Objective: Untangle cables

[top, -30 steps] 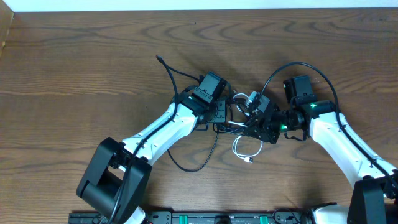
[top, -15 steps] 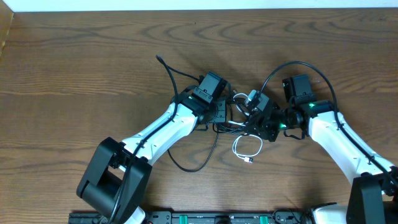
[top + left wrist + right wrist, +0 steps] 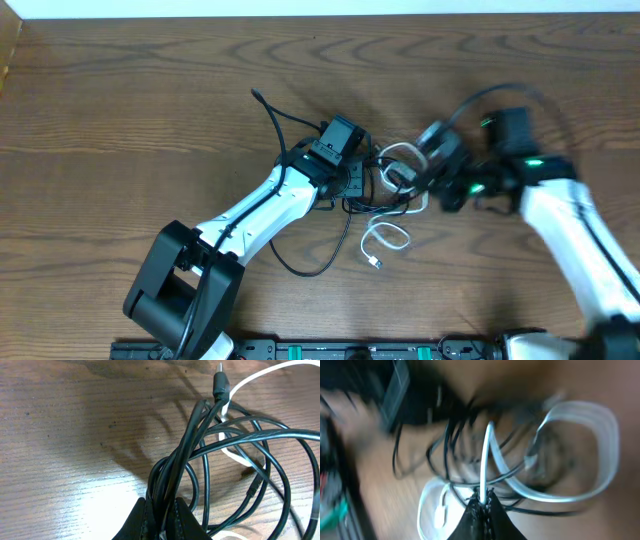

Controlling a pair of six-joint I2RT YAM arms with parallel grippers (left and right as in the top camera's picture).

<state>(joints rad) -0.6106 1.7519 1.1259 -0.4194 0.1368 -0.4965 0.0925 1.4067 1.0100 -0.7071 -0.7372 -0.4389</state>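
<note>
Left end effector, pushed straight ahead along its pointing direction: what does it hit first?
Left end effector is shut on thin black cables; straight ahead, their own loops come first, then probably the thin white cable.

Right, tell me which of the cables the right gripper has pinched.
The white cable: it rises straight from the shut right gripper. The black cables are bunched in the left gripper instead.

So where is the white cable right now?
Overhead, the white cable sits mid-table, right of the left gripper, tangled with the black cables; the right gripper is shut on one strand.
</note>
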